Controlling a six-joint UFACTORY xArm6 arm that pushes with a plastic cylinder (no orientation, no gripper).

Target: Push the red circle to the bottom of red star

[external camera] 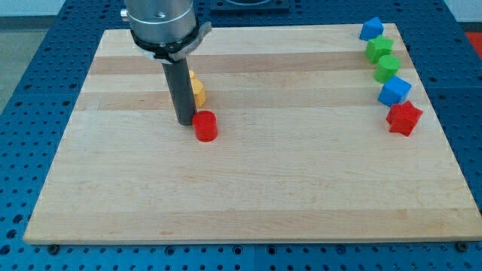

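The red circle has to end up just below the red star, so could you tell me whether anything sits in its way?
Nothing visible does. My tip sits right beside the red circle on the view's left, and the board between it and the spot below the red star shows no blocks.

My tip (185, 122) sits just left of the red circle (205, 126).
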